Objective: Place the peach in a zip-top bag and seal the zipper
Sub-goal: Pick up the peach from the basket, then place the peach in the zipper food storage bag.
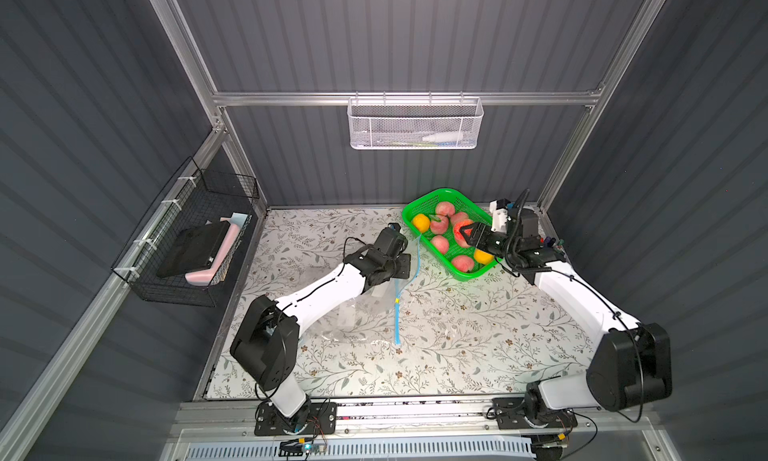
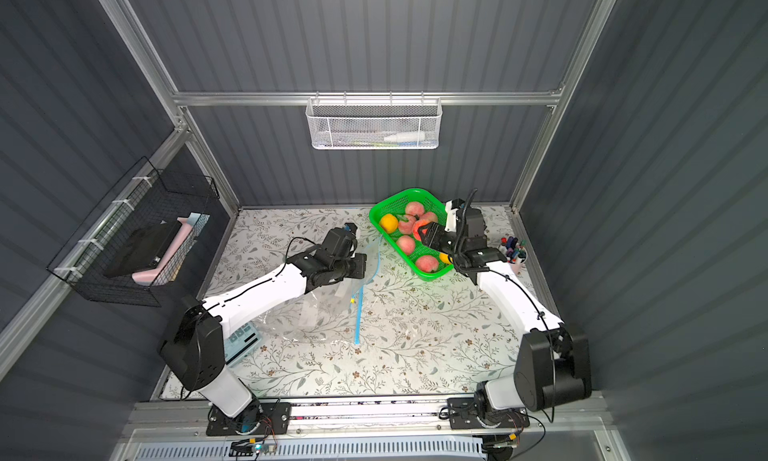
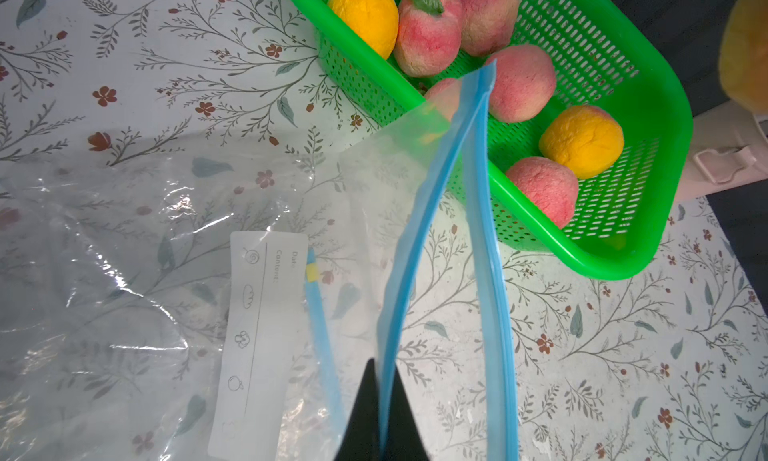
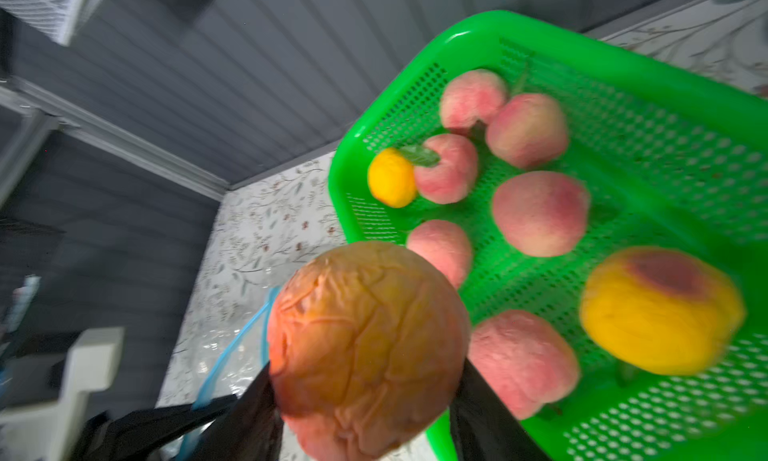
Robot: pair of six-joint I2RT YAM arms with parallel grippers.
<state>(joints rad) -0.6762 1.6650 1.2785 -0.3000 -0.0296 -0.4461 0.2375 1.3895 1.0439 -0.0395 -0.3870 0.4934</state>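
Right of centre in both top views, the right gripper (image 1: 462, 232) is clamped on the peach (image 4: 368, 346), one finger on each side, over the green basket (image 1: 459, 277) that holds the other fruit. Just left of the basket, the left gripper (image 3: 380, 400) is closed on one lip of the blue zipper strip (image 3: 419, 230) and holds it raised. The mouth of the zip-top bag (image 3: 124, 272) gapes toward the basket. The bag body lies flat on the table (image 1: 478, 355), near frame centre.

Step in hand, as judged: transfer of the peach to the bag. The pick appears complete and sealing is not yet begun.

Next move calls for:
1. Carrying the peach leftward in frame to the bag mouth.
2. Entering between the two blue lips.
3. Releasing only once the peach is past the zipper.
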